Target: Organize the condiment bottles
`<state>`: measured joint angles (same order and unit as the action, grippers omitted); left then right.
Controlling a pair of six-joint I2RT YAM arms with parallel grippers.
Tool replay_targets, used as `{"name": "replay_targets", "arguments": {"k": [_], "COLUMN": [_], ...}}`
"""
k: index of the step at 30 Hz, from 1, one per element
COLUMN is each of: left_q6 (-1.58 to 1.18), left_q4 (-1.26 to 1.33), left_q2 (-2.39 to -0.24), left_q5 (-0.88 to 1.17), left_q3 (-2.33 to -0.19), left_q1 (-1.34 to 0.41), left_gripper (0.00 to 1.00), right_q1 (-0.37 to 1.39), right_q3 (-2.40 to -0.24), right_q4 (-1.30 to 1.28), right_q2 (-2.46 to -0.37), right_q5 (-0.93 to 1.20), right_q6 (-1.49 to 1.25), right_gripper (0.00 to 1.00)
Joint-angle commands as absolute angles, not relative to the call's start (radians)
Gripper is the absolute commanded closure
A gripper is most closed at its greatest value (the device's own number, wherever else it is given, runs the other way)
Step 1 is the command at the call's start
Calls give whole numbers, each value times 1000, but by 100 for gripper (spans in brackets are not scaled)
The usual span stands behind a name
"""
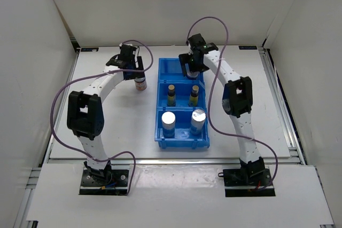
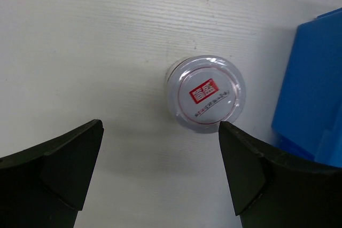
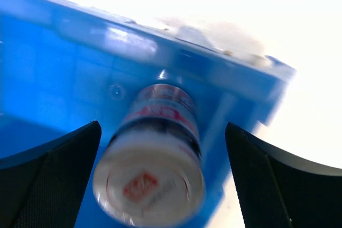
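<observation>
White-lidded jar beneath empty, wide-spread left end effector

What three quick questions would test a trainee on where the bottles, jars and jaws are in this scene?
1. True or false: both brown bottles stand in the middle compartment of the bin.
2. How many jars stand on the table, outside the bin?
3. The left jaws are: A) shut on a jar, B) open above a jar, C) inside the bin.

Key: 1 true; 2 one, just left of the bin; 3 B.
</observation>
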<state>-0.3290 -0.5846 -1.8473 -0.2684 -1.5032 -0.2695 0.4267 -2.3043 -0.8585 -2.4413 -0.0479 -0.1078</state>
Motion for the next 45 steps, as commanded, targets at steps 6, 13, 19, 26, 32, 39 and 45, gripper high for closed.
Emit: {"name": "replay_targets", "arguments": {"k": [6,13,19,26,32,39,45], "left_q6": [-314,-314,-325,-315,-259,-219,-232], "left_q4": [-514,-514,-514,-554,-598,-629,-638], "left_q2": [-1905,-2022,-2022,-1919,-1848,-1940,-2083], "left_q5": [-187,-143,-138,-156,-216,-203,-112], "left_q3": [-1603,-1663,-1663,-1692,-1868,-2089,-2195], "left_q1": [-291,-301,-301,-322,-379,-468,-506], "left_gripper": [0,2,21,62,76,73,68], "right_q1": [416,407,376,356,319,307,307], "right_q3": [-2320,-2091,-1924,-1766,-1606,-1465,-1430], "right_q4": [-847,-836,-824,-815,-815,-805,-818], "right_q2": [-2122,-1852,-1726,-1600,-1500,-1407,-1353], "right_q5": [-109,-89,-89,-117,-114,-104,-65], "right_q6": [-120,-149,-158,-182,-236,-268,-278], "right_gripper": [0,0,0,0,0,0,0]}}
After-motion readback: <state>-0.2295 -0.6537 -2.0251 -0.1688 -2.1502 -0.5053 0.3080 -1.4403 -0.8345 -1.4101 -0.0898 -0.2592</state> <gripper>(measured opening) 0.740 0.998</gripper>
